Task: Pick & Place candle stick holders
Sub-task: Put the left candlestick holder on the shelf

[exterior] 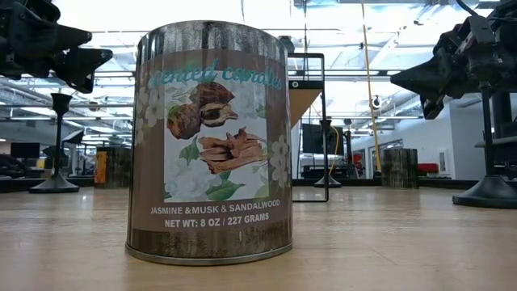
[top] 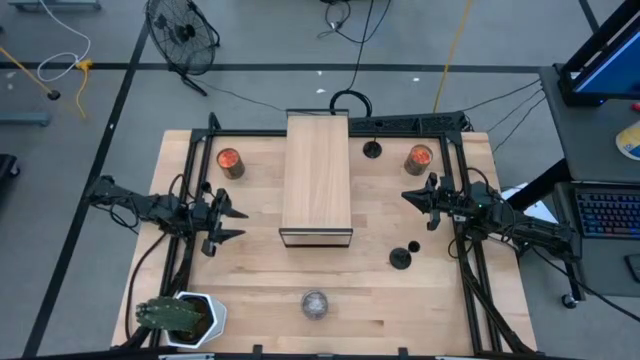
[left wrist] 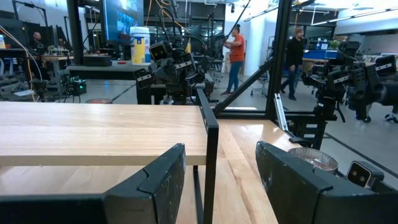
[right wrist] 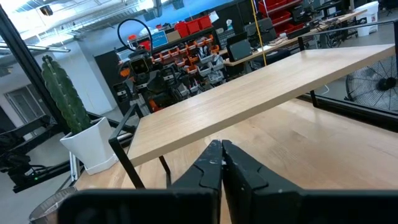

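Three small black candle stick holders stand upright on their disc bases. One is at the far side, right of the wooden stand. One is nearer, right of centre; it also shows in the low view. The third shows only in the low view, at the left, below my left gripper. My left gripper is open and empty, left of the stand. My right gripper is shut and empty, right of the stand and above the table. Its shut fingers show in the right wrist view.
A wooden stand with a black frame fills the table's middle. Two brownish jars with orange tops stand at the far left and far right. A silvery candle tin sits near the front edge. A potted cactus stands at the front left.
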Available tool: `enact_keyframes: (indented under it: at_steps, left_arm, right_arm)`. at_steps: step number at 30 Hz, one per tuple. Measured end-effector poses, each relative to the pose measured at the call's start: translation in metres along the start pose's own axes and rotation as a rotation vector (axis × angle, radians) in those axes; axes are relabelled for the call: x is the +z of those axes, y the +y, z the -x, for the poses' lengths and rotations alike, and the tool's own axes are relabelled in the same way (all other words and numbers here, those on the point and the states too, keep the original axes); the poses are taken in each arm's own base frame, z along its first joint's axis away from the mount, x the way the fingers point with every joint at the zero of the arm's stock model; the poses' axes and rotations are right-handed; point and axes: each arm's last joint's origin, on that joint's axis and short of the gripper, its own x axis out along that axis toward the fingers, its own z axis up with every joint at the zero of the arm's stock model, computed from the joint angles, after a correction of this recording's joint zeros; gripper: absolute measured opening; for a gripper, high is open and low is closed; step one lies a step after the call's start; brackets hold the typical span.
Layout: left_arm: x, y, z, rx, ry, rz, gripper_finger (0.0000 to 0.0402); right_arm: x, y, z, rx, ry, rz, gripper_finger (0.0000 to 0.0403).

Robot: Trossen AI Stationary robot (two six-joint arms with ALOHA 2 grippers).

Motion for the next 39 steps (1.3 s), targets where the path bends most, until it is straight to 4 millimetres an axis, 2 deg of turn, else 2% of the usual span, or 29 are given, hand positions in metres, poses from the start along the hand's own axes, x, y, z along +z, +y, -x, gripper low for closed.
enact_keyframes:
  at_steps: [7, 15, 28, 39]
  left_arm:
    - [0.0000, 0.0000, 0.0000, 0.000, 0.000, 0.000, 0.0202]
    - [0.0001, 0.0002, 0.0000, 0.005, 0.000, 0.000, 0.0202]
    - [0.0002, 0.0071, 0.0009, 0.247, -0.001, -0.056, 0.0202]
    - [0.0002, 0.0079, 0.0011, 0.277, -0.002, -0.047, 0.0202]
  right_arm:
    - [0.0008, 0.0004, 0.0000, 0.005, -0.008, -0.055, 0.0000]
    - [0.0048, 0.0021, 0.0001, 0.024, -0.049, 0.027, 0.0000]
    - [0.0052, 0.0022, 0.0002, 0.025, -0.053, 0.012, 0.0000]
    - [0.0053, 0.0022, 0.0002, 0.025, -0.053, 0.007, 0.0000]
